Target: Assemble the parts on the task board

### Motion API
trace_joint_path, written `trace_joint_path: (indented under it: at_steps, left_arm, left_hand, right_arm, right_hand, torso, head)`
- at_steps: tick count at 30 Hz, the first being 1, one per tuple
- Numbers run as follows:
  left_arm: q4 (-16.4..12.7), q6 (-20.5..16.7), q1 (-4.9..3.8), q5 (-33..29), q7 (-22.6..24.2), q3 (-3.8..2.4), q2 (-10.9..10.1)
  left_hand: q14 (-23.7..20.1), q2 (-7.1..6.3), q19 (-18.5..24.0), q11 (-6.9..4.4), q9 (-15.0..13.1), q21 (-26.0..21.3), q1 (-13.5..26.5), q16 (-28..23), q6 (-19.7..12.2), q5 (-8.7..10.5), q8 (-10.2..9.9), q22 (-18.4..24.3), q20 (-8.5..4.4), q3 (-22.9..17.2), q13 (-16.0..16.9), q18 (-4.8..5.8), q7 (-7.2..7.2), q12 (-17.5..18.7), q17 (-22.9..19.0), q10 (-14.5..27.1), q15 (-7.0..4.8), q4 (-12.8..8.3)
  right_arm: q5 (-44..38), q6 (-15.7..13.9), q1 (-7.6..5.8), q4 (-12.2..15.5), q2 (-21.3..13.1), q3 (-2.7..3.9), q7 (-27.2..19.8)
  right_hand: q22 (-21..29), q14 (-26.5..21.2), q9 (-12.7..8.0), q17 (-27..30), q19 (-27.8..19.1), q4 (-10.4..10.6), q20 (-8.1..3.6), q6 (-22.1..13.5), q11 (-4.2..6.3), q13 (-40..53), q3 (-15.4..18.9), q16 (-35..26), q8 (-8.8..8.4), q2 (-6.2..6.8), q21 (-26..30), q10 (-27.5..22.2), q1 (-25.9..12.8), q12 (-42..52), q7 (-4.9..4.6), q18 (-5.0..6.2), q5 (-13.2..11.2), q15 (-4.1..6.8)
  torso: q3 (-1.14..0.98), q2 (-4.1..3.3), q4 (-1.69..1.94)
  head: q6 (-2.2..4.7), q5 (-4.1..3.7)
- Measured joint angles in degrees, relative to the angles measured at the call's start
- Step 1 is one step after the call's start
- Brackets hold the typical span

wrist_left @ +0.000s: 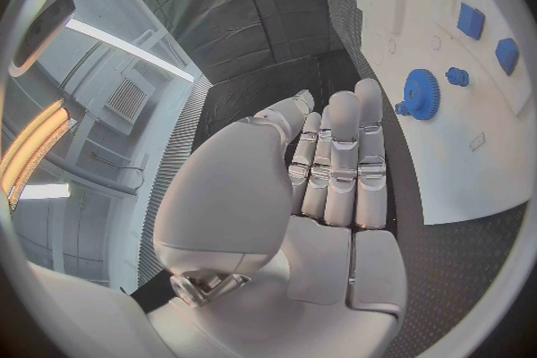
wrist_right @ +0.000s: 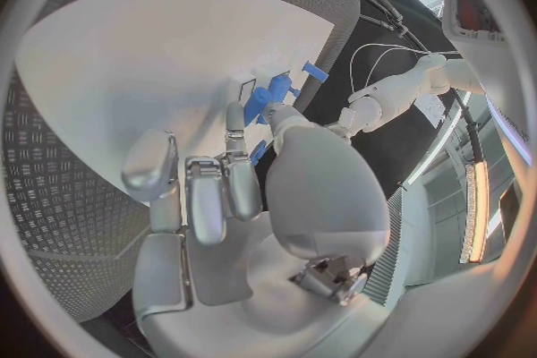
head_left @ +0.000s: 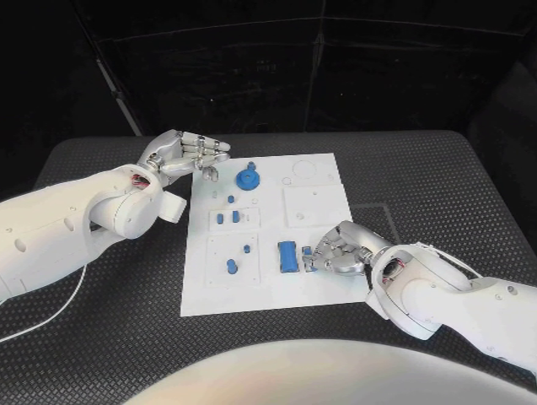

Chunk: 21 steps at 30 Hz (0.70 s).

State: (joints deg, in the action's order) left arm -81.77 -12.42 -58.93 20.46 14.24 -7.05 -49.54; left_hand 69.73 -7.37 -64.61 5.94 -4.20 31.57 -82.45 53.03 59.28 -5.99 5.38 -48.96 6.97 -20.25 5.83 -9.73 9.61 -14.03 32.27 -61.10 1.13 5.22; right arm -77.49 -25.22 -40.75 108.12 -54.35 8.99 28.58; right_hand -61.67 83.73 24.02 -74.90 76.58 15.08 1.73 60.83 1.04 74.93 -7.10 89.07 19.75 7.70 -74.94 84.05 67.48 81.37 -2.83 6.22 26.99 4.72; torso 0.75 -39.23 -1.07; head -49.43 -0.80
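Note:
The white task board (head_left: 268, 291) lies in the middle of the table. A blue gear (head_left: 250, 178) stands near its far edge, and several small blue parts (head_left: 227, 218) sit down its left column. A long blue block (head_left: 287, 256) lies on the near half. My right hand (head_left: 341, 249) hovers over the board just right of that block, fingers curled, thumb and a finger pinching a small blue part (wrist_right: 256, 152). My left hand (head_left: 185, 154) hovers at the board's far left corner, fingers straight, holding nothing. The gear (wrist_left: 420, 92) shows beyond its fingers (wrist_left: 341, 157).
Square recesses (head_left: 307, 205) mark the board's right half. Black ribbed matting (head_left: 463, 186) surrounds the board. White cables (head_left: 50, 295) trail beside my left arm. My left arm (wrist_right: 403, 89) shows past the board's far side in the right wrist view.

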Motion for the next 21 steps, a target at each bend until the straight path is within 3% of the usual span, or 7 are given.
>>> trace_joint_path:
  at_steps: [5,8,15,21]
  left_arm:
    - [0.02,0.01,0.0,0.0,-0.03,0.0,0.0]
    - [0.03,0.02,0.0,0.0,-0.04,0.0,0.01]
    - [0.05,0.03,0.0,0.0,-0.09,0.0,0.02]
    - [0.06,0.04,0.0,0.0,-0.13,0.0,0.01]
  left_hand:
    - [0.0,0.0,0.0,0.0,0.0,0.0,0.0,0.0,0.0,0.0,0.0,0.1,0.0,0.0,0.0,0.0,0.0,-0.38,0.0,0.0,0.0,0.0]
    - [0.0,0.0,0.0,0.0,0.0,0.0,0.0,0.0,0.0,0.0,0.0,0.1,0.0,0.0,0.0,0.0,0.0,-0.39,0.0,0.0,0.0,0.0]
    - [0.0,0.0,0.0,0.0,0.0,0.0,0.0,0.0,0.0,0.0,0.0,0.09,0.0,0.0,-0.01,0.0,0.0,-0.38,0.0,0.0,0.0,0.0]
    - [0.0,0.0,0.0,0.0,0.0,0.0,0.0,0.0,0.0,0.0,0.0,0.09,0.0,0.0,-0.01,0.01,0.0,-0.38,0.0,0.0,0.0,0.0]
  right_arm:
    - [0.02,0.01,0.0,-0.21,0.08,0.0,-0.06]
    - [0.03,0.01,0.0,-0.31,0.08,-0.01,-0.11]
    - [0.06,0.0,0.01,-0.39,-0.05,-0.02,-0.25]
    - [0.07,0.29,0.01,-0.16,-0.67,-0.02,-0.67]
  right_hand:
    - [0.6,0.0,0.14,0.0,0.0,1.36,0.0,-0.19,0.0,0.0,4.6,0.0,-0.29,-0.74,0.41,0.0,-2.18,-0.39,-0.18,0.0,-11.62,0.0]
    - [0.92,0.0,0.27,0.0,0.0,1.49,0.0,-0.18,0.0,0.0,7.0,0.0,-0.31,-1.17,0.67,0.0,-2.6,-0.84,-0.18,0.0,-15.2,0.0]
    - [1.16,0.21,0.37,-0.02,-0.21,1.26,0.21,-0.39,0.0,0.0,8.38,0.0,-0.33,-1.7,0.89,-0.01,-2.34,-0.84,-0.38,0.0,-16.14,-0.21]
    - [1.28,0.21,0.62,-0.04,-0.21,-0.15,0.21,-0.39,0.0,-0.01,9.8,0.0,-0.33,-2.57,0.94,-0.01,2.32,-0.84,-0.38,0.0,-16.46,-0.21]
  torso:
    - [0.0,0.03,-0.01]
    - [0.0,0.04,-0.02]
    - [-0.01,0.04,-0.03]
    - [-0.02,0.04,-0.04]
  head:
    - [-0.01,0.02]
    - [-0.01,0.03]
    - [0.04,0.03]
    - [0.05,0.02]
